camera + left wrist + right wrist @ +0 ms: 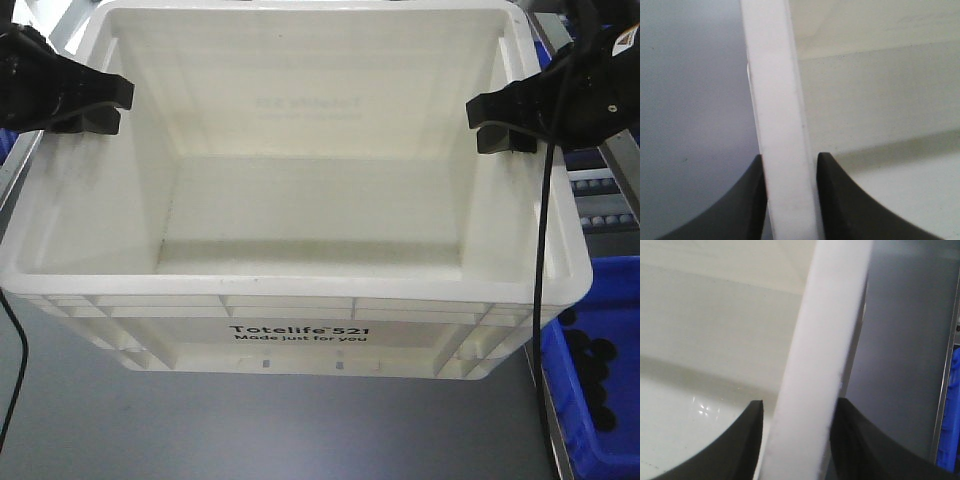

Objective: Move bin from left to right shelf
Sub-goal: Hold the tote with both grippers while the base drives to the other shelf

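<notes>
At the far left of the front view, a thin left cable (14, 360) hanging down over the grey table (250, 430). Above it, left gripper (100, 108), black, reaching in from the left edge and closed narrow over the left rim of the bin (300, 300). In the left wrist view, left gripper (790, 200) again: one dark finger (735, 210) outside the wall, the other inside, both pressed against the white rim (775, 100). Grey table to the left of the rim there, pale inside of the bin to the right.

In the middle, bin filling most of the front view: white, open-topped, bare pale floor showing, thick rim, ribbed sides, black "Totelife 521 Made just for you" print on the near wall. Held at both side rims between the two grippers, over the grey table; resting or lifted, cannot tell.

To the right, right gripper (505, 122), black, pinched on the right rim, with a right cable (540, 300) running down from it past the bin's near right corner. In the right wrist view, right gripper (797, 440) astride the rim (825, 340), one finger inside, one outside, both touching it. Beyond the rim, grey table, then a metal upright (943, 390).

At the far right of the front view, roller rails (600, 205). Below them, a blue bin (575, 420) holding small black round parts (600, 365), just beside the white bin's right corner.
</notes>
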Robot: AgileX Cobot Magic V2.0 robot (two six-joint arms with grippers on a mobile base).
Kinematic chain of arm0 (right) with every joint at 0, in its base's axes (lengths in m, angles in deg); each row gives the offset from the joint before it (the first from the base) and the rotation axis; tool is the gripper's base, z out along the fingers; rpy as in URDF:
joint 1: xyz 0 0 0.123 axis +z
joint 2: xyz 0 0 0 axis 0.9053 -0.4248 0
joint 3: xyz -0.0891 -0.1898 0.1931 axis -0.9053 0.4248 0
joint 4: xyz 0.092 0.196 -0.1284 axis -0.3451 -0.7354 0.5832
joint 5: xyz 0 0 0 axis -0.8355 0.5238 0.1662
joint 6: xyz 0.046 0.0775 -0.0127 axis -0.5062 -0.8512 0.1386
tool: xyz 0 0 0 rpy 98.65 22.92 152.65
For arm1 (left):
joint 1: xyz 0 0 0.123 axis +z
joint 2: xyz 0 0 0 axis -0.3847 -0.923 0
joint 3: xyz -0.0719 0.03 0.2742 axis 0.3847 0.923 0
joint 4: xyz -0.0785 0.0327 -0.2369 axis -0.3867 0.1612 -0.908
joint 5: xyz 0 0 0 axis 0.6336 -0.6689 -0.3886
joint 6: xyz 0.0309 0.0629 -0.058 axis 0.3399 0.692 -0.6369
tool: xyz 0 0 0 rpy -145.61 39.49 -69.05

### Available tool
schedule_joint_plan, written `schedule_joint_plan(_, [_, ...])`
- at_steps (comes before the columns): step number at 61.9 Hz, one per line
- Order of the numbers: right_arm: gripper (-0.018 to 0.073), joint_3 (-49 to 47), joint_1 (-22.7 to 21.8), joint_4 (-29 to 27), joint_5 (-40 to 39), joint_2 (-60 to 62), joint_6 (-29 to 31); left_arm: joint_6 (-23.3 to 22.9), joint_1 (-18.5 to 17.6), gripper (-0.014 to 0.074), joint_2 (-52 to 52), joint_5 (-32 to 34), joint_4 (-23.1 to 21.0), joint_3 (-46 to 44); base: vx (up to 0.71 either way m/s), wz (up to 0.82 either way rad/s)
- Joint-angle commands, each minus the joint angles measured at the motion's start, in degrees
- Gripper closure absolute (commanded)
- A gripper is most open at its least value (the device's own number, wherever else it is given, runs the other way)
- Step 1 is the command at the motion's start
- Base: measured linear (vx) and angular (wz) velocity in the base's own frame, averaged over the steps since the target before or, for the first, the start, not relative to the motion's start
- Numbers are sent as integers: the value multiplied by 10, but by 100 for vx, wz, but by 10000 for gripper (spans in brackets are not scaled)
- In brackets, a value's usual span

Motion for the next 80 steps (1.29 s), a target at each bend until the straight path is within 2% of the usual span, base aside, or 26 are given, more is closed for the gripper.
schedule_joint_plan(1, [564, -20, -5, 20, -47, 23, 0, 20, -1, 604, 33, 48, -16, -23, 44, 0])
schedule_joint_plan(43, [564, -20, -5, 20, -47, 22, 0, 20, -1, 604, 33, 48, -16, -23, 46, -12])
schedule_joint_plan(80, [564, -20, -5, 20, -47, 22, 0, 20, -1, 604, 33, 48, -16, -23, 48, 5])
